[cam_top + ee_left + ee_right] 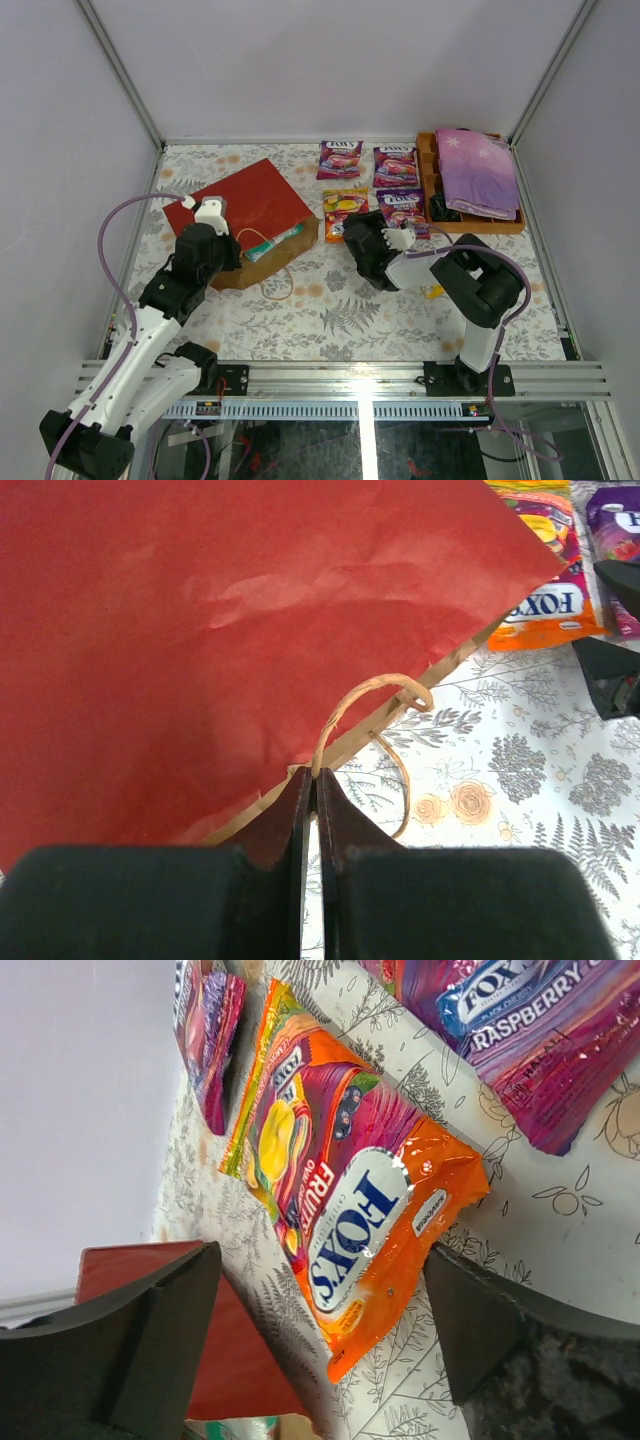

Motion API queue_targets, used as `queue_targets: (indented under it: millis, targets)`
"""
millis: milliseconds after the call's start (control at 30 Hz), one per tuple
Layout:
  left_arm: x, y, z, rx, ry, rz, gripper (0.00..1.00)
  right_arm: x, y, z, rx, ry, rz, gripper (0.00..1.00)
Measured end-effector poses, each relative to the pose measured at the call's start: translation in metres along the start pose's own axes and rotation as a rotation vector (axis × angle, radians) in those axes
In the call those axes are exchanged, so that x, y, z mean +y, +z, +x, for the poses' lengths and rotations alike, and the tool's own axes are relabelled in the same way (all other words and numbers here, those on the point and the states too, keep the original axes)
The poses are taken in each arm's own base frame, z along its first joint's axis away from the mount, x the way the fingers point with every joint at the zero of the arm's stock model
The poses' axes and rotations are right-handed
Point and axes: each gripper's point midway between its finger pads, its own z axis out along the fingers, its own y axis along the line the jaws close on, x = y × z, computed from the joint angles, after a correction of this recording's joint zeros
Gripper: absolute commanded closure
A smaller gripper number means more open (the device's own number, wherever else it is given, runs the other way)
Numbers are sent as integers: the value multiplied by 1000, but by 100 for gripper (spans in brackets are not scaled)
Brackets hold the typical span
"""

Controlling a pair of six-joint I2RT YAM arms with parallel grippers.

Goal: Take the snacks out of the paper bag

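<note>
Now, orange pouch (350, 1210) between parted fingers (160, 1320) of right end effector (320, 1290), left end effector (312, 780) clamped on paper bag (200, 630)

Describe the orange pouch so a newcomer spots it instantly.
Find the red paper bag lying left of centre on the floral table. Just right of its open mouth lies the orange pouch. Its neighbours are purple pouches; it alone is orange.

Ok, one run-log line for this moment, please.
left claw: shut on red paper carrier bag | right claw: open, facing orange glossy candy pouch
</note>
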Motion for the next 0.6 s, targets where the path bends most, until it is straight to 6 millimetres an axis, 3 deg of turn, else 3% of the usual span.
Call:
queue_targets:
  millis: [133, 300, 500, 600]
  targets:
    - [11, 4, 0, 1, 5, -68, 100, 2, 0, 2, 6, -77, 13, 1]
    - [29, 1, -12, -34, 8, -172, 100, 26, -11, -3, 33, -161, -22, 1]
    - [31, -17, -57, -152, -20, -220, 100, 69, -50, -19, 99, -227, -149, 0]
    - [28, -26, -84, -209, -35, -225, 100, 72, -70, -21, 148, -298, -199, 1]
